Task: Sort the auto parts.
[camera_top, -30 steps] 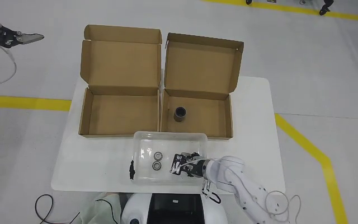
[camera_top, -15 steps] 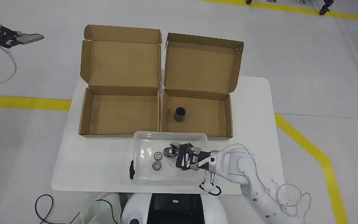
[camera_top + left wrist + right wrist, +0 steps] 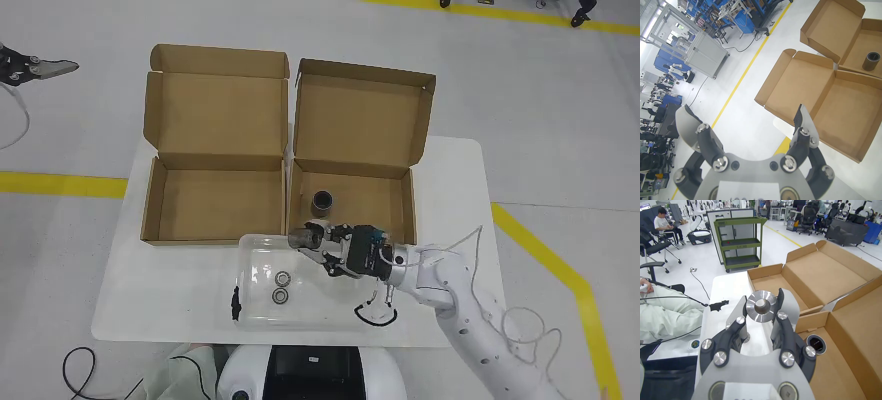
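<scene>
Now our right fingers (image 3: 788, 303) grip the shiny ring (image 3: 762, 318) over the tray's (image 3: 262, 240) far edge, the box (image 3: 385, 210) with the dark tube (image 3: 321, 203) lies just ahead, and our left fingers (image 3: 685, 121) hang open far away.

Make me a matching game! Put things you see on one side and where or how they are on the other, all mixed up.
1. shiny metal sleeve
2. dark sleeve
3. small bearings
4. left end effector

a. in the clear tray
b. gripped by the right end effector
c. standing in a cardboard box
d. open, holding nothing

Pairs: 1-b, 2-c, 3-a, 4-d
</scene>
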